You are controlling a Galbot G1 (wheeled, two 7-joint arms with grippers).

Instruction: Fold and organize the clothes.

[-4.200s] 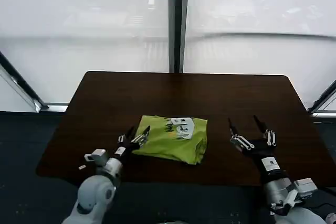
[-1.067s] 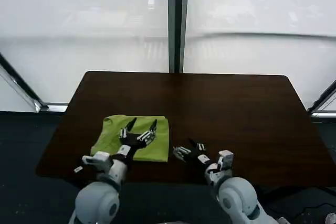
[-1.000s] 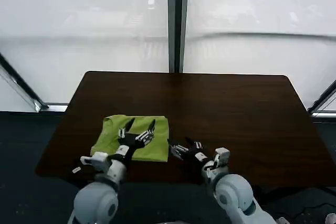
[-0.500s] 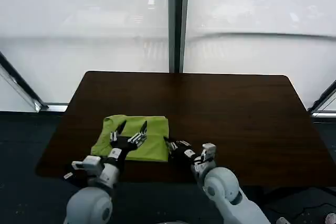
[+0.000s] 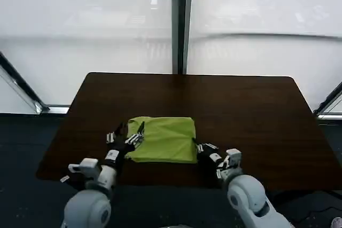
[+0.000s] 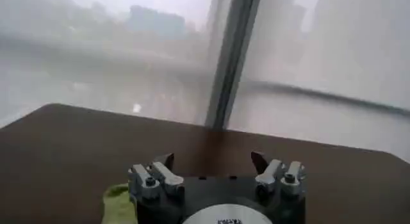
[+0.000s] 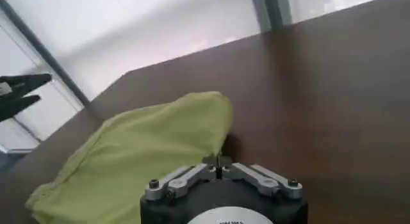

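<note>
The clothes are one lime-green t-shirt point(image 5: 165, 138), folded into a flat rectangle near the front of the dark brown table point(image 5: 246, 105). No print shows on its upper face. My right gripper point(image 5: 200, 147) sits at the shirt's front right corner. In the right wrist view its fingers meet at the fabric's edge point(image 7: 218, 160), shut on the t-shirt point(image 7: 141, 161). My left gripper point(image 5: 128, 133) hovers open over the shirt's left front edge. Its fingers stand wide apart point(image 6: 214, 169), and a bit of green t-shirt point(image 6: 118, 203) shows beside one finger.
The table's front edge point(image 5: 160, 177) runs just below both grippers. Bare tabletop lies to the right and behind the shirt. Frosted window panes and a dark post point(image 5: 179, 22) stand beyond the far edge.
The t-shirt has slid to the right together with my right gripper. The left gripper, earlier over the shirt's middle, is now at its left edge, still open.
</note>
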